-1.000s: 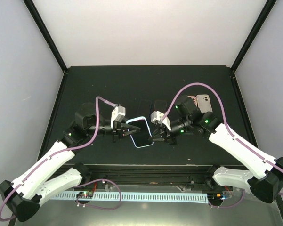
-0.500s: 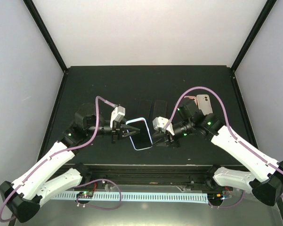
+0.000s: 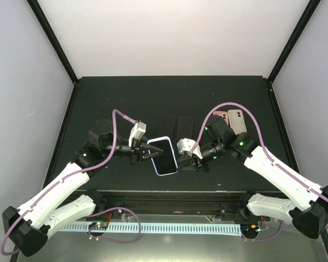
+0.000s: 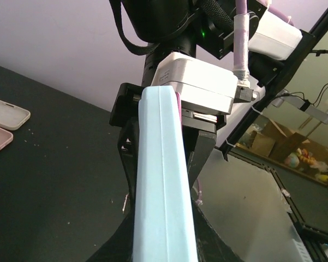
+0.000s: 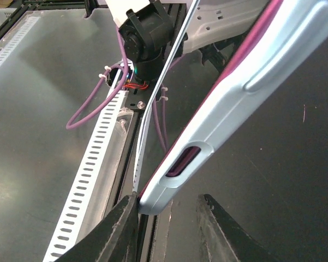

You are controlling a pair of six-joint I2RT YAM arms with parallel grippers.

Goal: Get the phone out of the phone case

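The light-blue phone case (image 4: 161, 180) rises edge-on through mid-frame, two pale cases (image 4: 8, 112) lying on the black table (image 4: 60, 180) at left.

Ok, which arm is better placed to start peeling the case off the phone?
Probably the right. The right hand, open, straddles a corner of the case, where an edge could be peeled. The left hand looks clamped on the case's long side, so it suits steadying.

Bright, even light from above; faint shadows on the black table (image 3: 125, 93); both wrist views soften the close phone case (image 4: 161, 191).
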